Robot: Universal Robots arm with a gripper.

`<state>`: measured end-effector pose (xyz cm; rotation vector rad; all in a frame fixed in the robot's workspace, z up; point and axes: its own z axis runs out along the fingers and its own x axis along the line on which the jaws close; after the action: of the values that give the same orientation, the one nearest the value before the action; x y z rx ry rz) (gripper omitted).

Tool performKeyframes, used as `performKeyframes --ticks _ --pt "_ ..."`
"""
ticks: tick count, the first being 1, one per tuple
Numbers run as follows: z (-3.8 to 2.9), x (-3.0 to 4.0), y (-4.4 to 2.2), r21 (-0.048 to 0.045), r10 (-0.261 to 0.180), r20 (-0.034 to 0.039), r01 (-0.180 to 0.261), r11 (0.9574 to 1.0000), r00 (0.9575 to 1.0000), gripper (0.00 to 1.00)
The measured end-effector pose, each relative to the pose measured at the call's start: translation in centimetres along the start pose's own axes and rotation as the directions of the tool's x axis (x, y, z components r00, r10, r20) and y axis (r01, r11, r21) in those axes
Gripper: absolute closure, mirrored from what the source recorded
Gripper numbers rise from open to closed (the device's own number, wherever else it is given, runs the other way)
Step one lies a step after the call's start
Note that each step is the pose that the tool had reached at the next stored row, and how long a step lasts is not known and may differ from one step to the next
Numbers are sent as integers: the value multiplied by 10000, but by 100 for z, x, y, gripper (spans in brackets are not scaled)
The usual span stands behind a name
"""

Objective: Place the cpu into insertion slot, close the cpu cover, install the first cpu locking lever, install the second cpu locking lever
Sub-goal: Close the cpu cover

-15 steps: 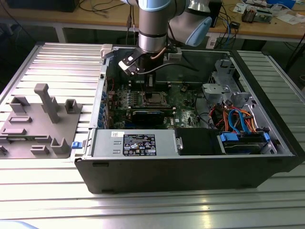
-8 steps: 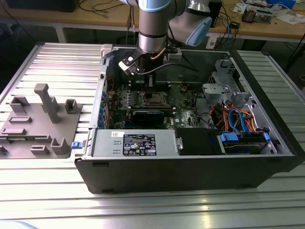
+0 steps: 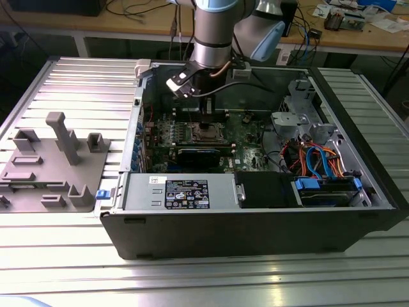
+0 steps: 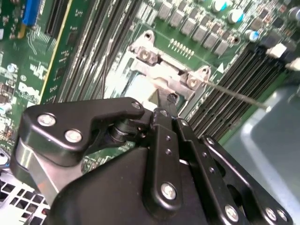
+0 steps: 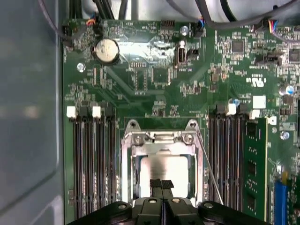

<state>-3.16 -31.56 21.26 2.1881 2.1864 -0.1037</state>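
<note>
Computer case point(image 3: 255, 236), open on top, walls in the gripper point(image 5: 162, 184) on all sides, the arm point(image 3: 211, 38) standing upright right above it. Beneath the gripper spreads the green circuit board point(image 5: 154, 89). Long memory slots point(image 5: 91, 159) run along both flanks of the gripper, with a green memory module point(image 5: 255, 168) standing further out on one flank. The insertion slot point(image 5: 125, 173) lies directly under the fingertips. The cpu cover point(image 5: 161, 150) lies flat over the slot, and through its square window the cpu point(image 5: 164, 168) shows its pale metal top, seated in the slot just below the gripper's tips. The two black fingers are pressed together with nothing between them, close above the cpu's near edge; whether they touch it cannot be told. A thin lever rod point(image 5: 209, 166) slants away just beside the cover, off to one side of the gripper. Well beyond the fingertips a round coin battery point(image 5: 106, 50) sits on the board.
</note>
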Motion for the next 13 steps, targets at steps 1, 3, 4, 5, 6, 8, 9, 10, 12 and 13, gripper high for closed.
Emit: performKeyframes --ticks 1,3,4,5,6,8,9,10,12,13 --pt "-1 0 17 21 0 1 0 10000 10000 89" --pt "-1 0 46 54 -3 0 3 10000 10000 89" --pt "-2 0 59 69 -5 1 5 10000 10000 89" --pt "-2 0 68 77 -6 0 6 10000 10000 89" --pt "-3 0 73 81 -7 1 7 10000 10000 89" --pt "-6 0 87 88 -6 0 6 10000 10000 89" --pt "-7 0 90 89 -6 0 6 10000 10000 89" --pt "-9 0 93 90 -5 -1 5 10000 10000 89" --pt "-15 -1 99 92 -5 2 5 10000 10000 89" --pt "-18 -1 100 92 -5 1 5 10000 10000 89"
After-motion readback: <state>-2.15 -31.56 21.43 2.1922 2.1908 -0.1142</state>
